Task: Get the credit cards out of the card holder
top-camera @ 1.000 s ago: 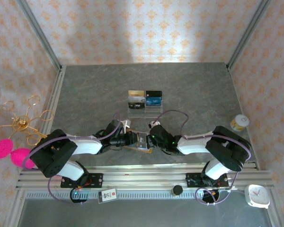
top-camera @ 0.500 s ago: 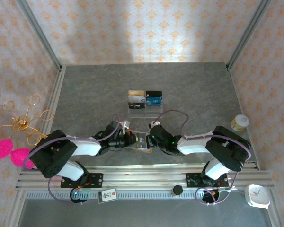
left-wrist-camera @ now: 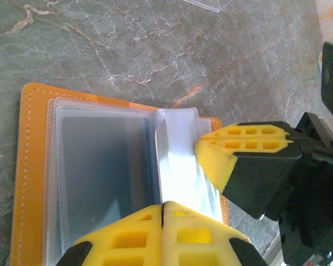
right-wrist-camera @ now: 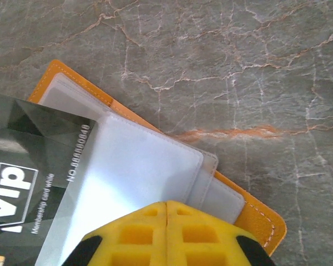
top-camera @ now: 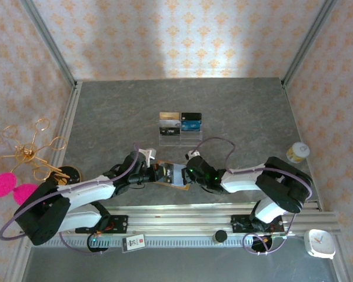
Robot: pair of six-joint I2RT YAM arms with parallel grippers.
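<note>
The orange card holder (top-camera: 175, 176) lies open on the table between both grippers, its clear sleeves fanned out. My left gripper (top-camera: 159, 171) is shut (left-wrist-camera: 164, 206) on a thin card (left-wrist-camera: 160, 160), seen edge-on and standing up from the sleeves. In the right wrist view this looks like a black VIP credit card (right-wrist-camera: 28, 160), lifted at the left. A dark card (left-wrist-camera: 100, 172) sits in a left-hand sleeve of the holder (left-wrist-camera: 36, 166). My right gripper (top-camera: 187, 174) is shut (right-wrist-camera: 166, 206), its tips (left-wrist-camera: 211, 145) pressing on the right-hand sleeves of the holder (right-wrist-camera: 255, 216).
A clear acrylic stand (top-camera: 180, 124) with several cards stands farther back at mid-table; its corner (left-wrist-camera: 208, 4) shows above the holder. A small jar (top-camera: 297, 152) sits at the right edge. A gold wire ornament (top-camera: 29, 153) and a white clock (top-camera: 319, 242) lie off the table.
The left arm has dropped its elbow low and stretched out toward the holder. Its jaws have closed fully on the card. The right arm has stayed put.
</note>
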